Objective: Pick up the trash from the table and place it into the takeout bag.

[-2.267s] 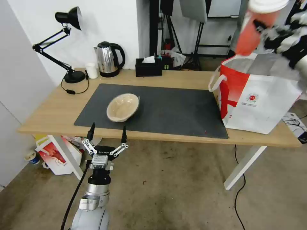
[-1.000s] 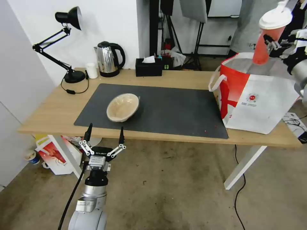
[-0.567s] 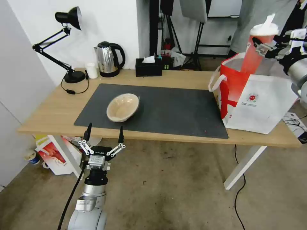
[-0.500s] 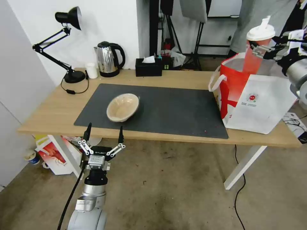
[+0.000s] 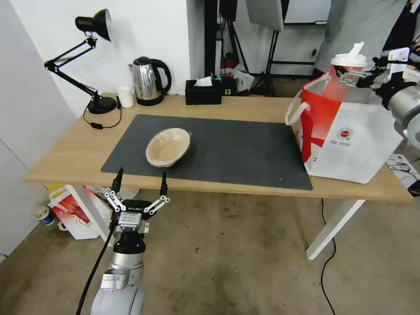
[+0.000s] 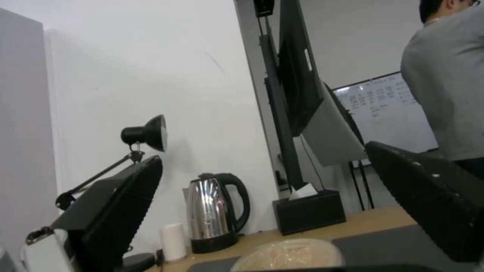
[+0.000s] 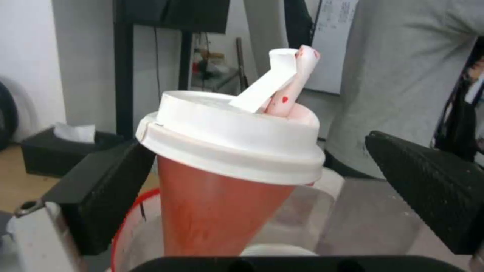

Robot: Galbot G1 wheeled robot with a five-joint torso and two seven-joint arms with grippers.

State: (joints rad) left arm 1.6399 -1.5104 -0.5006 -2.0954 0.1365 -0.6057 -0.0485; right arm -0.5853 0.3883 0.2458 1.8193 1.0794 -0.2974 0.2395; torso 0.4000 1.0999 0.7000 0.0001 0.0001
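Observation:
The tall red drink cup (image 5: 346, 65) with its white lid stands upright in the mouth of the takeout bag (image 5: 350, 135), its lower part sunk inside. My right gripper (image 5: 355, 73) is around the cup's top, open. In the right wrist view one finger lies close to the cup (image 7: 222, 211) and the other stands well clear of it. The shallow tan paper bowl (image 5: 168, 146) rests tilted on the dark mat (image 5: 240, 148) of the table (image 5: 65, 153). My left gripper (image 5: 141, 176) is held open above the height of the table's front edge, in front of the bowl (image 6: 287, 255).
Along the table's back edge stand a black desk lamp (image 5: 94, 26), a small white cup (image 5: 125, 96), a steel kettle (image 5: 148, 81) and a black tissue box (image 5: 203, 92). A red-and-white box (image 5: 76, 212) lies on the floor under the table's left end.
My right gripper came down with the red cup from above the bag into its mouth, and its fingers have spread apart from the cup. The left arm barely moved.

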